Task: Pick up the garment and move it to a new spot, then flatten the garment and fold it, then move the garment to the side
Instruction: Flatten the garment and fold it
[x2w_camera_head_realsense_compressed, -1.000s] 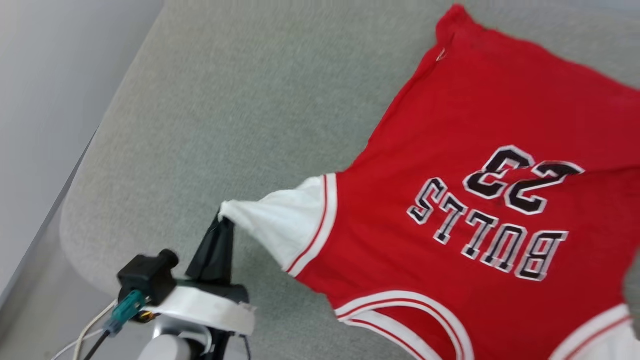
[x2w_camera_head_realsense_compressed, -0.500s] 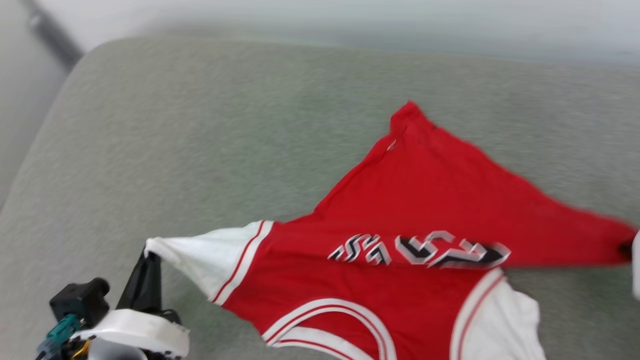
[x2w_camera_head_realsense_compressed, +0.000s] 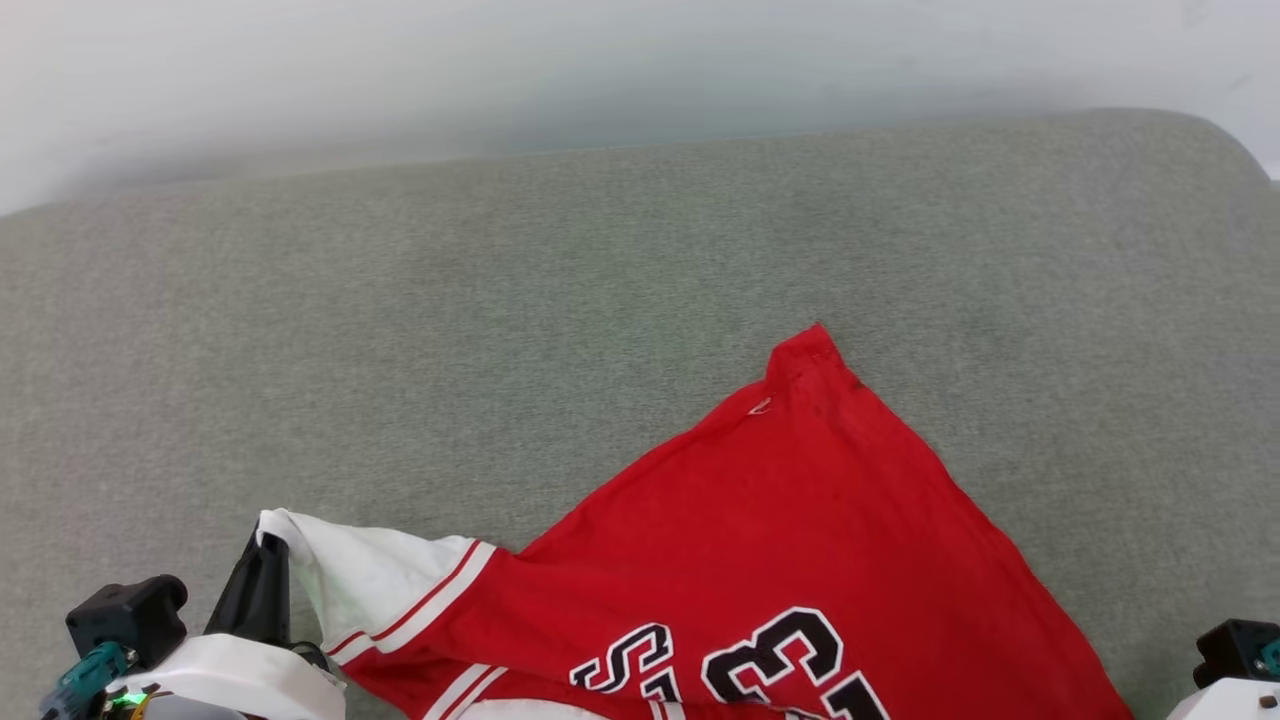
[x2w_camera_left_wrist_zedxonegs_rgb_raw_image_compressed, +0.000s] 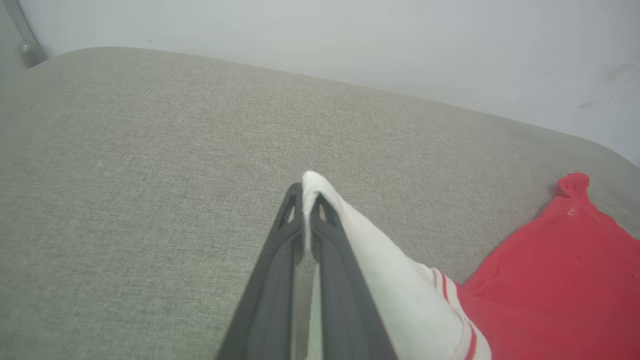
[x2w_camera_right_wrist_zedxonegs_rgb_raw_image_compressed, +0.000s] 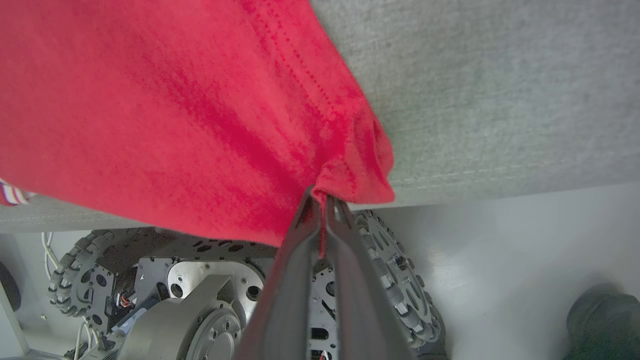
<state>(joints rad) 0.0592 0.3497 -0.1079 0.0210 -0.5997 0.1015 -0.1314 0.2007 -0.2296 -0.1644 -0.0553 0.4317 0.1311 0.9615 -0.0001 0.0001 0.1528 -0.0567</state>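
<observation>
The garment (x2w_camera_head_realsense_compressed: 800, 520) is held taut over the cushion (x2w_camera_head_realsense_compressed: 500, 300): sleeve tip (x2w_camera_left_wrist_zedxonegs_rgb_raw_image_compressed: 320, 187) pinched by the left gripper (x2w_camera_left_wrist_zedxonegs_rgb_raw_image_compressed: 306, 217), hem corner (x2w_camera_right_wrist_zedxonegs_rgb_raw_image_compressed: 370, 170) by the right gripper (x2w_camera_right_wrist_zedxonegs_rgb_raw_image_compressed: 320, 200), presumably for laying flat.

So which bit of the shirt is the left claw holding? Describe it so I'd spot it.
On the wide grey-green cushion lies the red garment. At its left end is the white sleeve, edged with red-and-white stripes, its tip pinched by the left gripper. Unlike the red body, it is plain white and drawn to a point.
</observation>
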